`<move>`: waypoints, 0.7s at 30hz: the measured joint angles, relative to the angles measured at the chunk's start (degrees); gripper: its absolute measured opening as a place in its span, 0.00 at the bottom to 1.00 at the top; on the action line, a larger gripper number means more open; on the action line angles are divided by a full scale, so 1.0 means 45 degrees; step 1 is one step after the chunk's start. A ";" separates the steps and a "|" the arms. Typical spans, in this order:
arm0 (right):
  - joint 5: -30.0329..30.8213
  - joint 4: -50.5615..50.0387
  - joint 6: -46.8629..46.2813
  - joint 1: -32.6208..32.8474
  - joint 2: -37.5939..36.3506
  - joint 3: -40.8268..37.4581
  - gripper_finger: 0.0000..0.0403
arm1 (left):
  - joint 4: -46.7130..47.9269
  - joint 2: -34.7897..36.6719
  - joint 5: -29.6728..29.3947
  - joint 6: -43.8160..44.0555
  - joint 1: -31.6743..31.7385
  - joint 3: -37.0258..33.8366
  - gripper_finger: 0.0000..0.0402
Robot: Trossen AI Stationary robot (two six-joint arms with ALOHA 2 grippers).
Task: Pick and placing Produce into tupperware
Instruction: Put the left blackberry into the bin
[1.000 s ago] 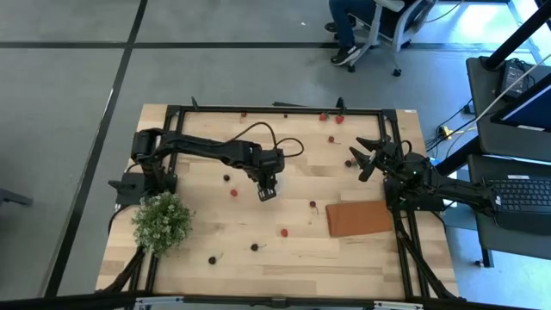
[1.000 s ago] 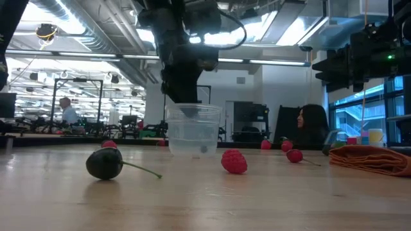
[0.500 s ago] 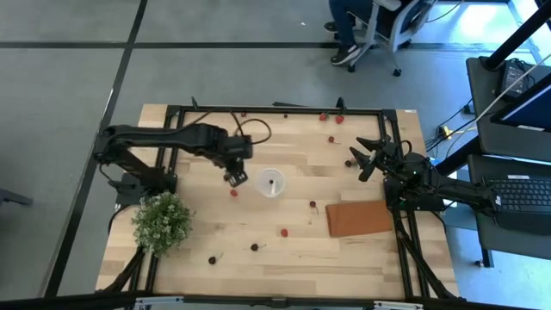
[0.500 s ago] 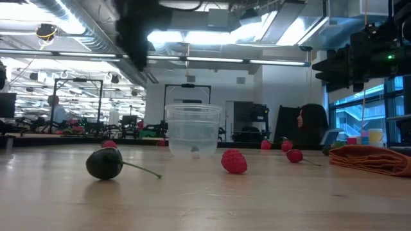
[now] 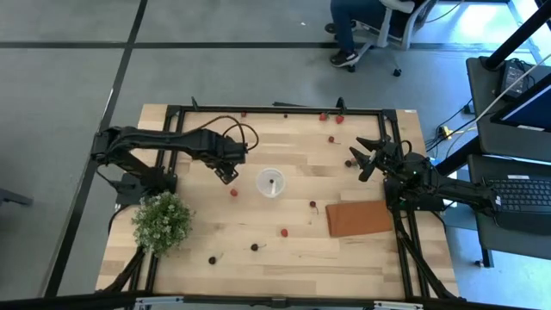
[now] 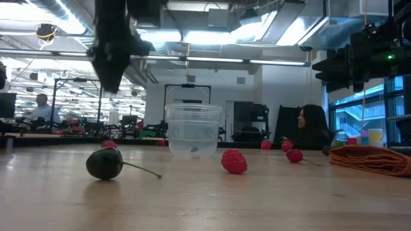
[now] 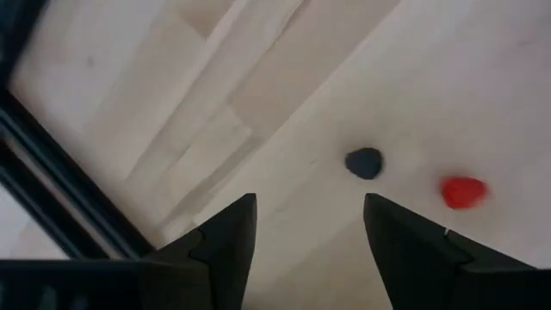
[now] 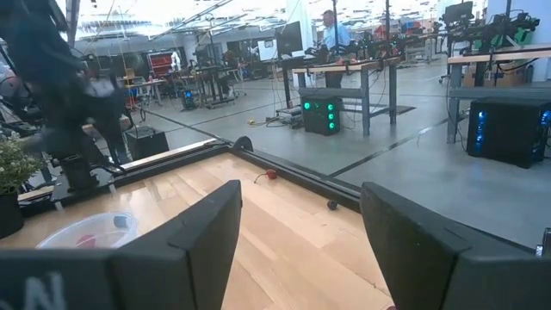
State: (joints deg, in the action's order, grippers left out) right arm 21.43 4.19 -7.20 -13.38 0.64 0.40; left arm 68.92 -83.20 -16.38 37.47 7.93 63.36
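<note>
The tupperware, a small translucent cup (image 5: pixel 270 182) (image 6: pixel 192 131), stands upright mid-table with a piece or two inside. Red and dark produce lies scattered on the wood: a dark cherry (image 6: pixel 104 163), a raspberry (image 6: pixel 234 161), a red piece (image 5: pixel 233 193). My left gripper (image 5: pixel 228 174) (image 7: pixel 310 202) hovers open left of the cup, above a dark berry (image 7: pixel 364 163) and a red berry (image 7: pixel 463 191). My right gripper (image 5: pixel 360 158) (image 8: pixel 301 189) waits open near the right edge, facing the cup (image 8: pixel 86 231).
A reddish-brown mat (image 5: pixel 362 218) lies by the right edge and shows bunched in the low view (image 6: pixel 372 158). A leafy bush with white flowers (image 5: pixel 162 221) stands at the near left. More berries lie along the far rail (image 5: pixel 323 116) and toward the near side (image 5: pixel 283 232).
My left gripper has drawn away from the cup, rising and swinging toward the table's left and slightly far side, and now hangs over the berries left of the cup. The cup has stayed in place, upright.
</note>
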 joint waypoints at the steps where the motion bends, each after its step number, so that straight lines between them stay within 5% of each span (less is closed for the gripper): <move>1: 0.0000 0.0000 -0.0008 -0.0001 -0.0003 0.0000 0.60 | -0.0404 -0.0005 0.0023 0.0181 0.0060 -0.0413 0.53; 21: -0.0005 0.0000 -0.0019 0.0001 0.0000 0.0000 0.60 | -0.5124 -0.0006 0.1515 0.0996 -0.0005 -0.3474 0.54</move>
State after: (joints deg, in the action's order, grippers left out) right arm 21.41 4.18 -7.29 -13.38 0.64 0.41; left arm 45.86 -83.23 -9.56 41.95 7.91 47.73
